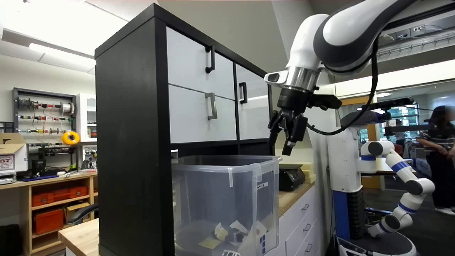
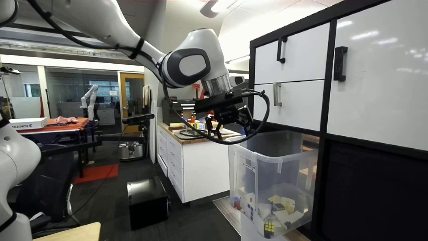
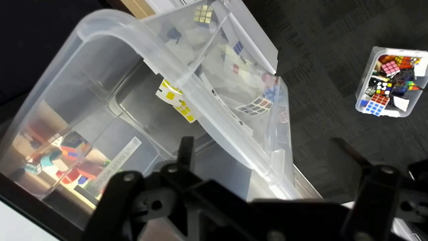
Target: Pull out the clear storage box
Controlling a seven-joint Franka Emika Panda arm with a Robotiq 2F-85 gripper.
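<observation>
The clear storage box (image 1: 220, 199) is a large see-through bin standing partly out of the black cabinet's lower opening. Its frosted rim also shows in an exterior view (image 2: 267, 158), with white and yellow paper pieces and a small cube low inside. My gripper (image 1: 280, 147) hangs just above the box's front rim, pointing down; it also shows in an exterior view (image 2: 233, 133), partly behind its cable. In the wrist view the fingers of the gripper (image 3: 262, 142) are wide apart and empty. The front rim (image 3: 227, 124) runs diagonally between them, below the tips. I see no contact.
The black cabinet (image 1: 131, 142) has white fronts with handles above the box. A wooden counter (image 1: 295, 199) with a black device (image 1: 291, 176) stands beyond the box. A small bin of puzzle cubes (image 3: 391, 82) lies lower down on the dark floor side. A mobile robot (image 1: 344, 160) stands behind.
</observation>
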